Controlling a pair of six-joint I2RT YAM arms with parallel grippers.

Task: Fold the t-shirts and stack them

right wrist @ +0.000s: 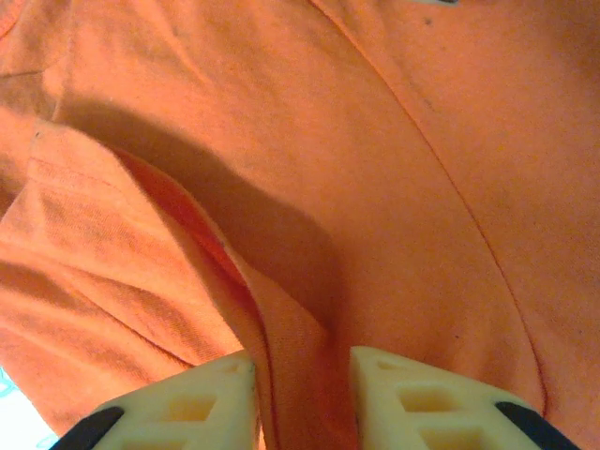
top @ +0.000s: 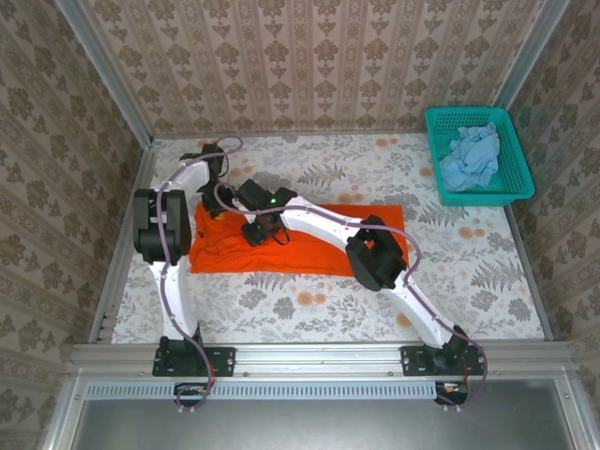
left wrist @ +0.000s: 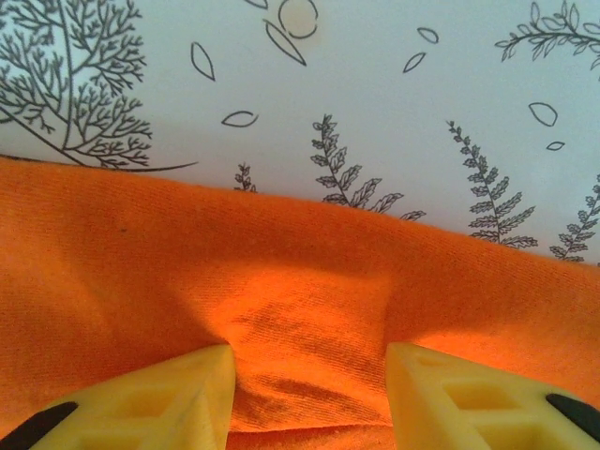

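Mid-fold: the right hand (right wrist: 302,358) closing on a ridge of the orange t-shirt (top: 225,253) at the worktop's (top: 469,281) left, the left hand (left wrist: 309,352) half-spread over its far edge, grip unclear; a matched lift likely next.

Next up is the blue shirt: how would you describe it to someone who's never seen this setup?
At the far right corner of the floral table stands a teal mesh basket. The pale blue t-shirt lies crumpled inside it. Its neighbour, the orange t-shirt, is bright and spread out mid-table.
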